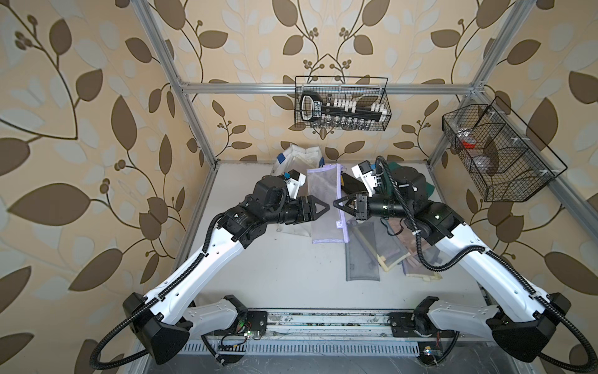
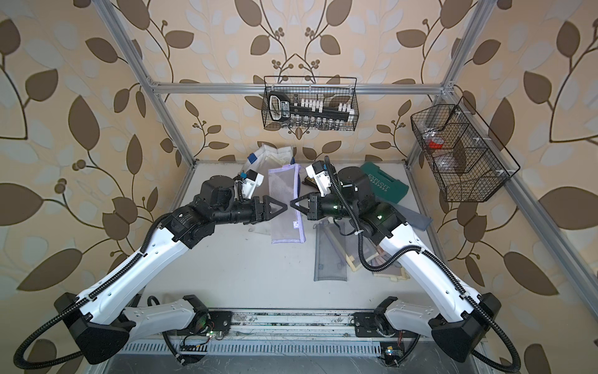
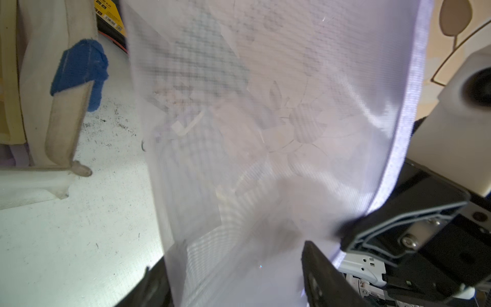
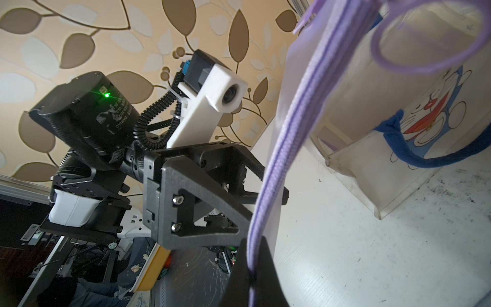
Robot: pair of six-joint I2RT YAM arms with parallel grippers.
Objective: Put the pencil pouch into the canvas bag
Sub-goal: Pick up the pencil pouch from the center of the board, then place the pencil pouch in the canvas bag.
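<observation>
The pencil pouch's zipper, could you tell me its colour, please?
The zipper is lilac, clearest in the right wrist view.

Pencil pouch (image 1: pixel 323 186) near canvas bag (image 1: pixel 301 156)

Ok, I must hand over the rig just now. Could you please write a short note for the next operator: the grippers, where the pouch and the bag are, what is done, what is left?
The right gripper is shut on the zipper edge of the purple-edged pencil pouch and holds it up.
The left gripper is open, with its jaws either side of the pouch and no grip.
The canvas bag stands at the back of the table, behind the pouch.
Done: pouch picked up.
Left: bring it over the bag's opening, lower it in, release.
</observation>
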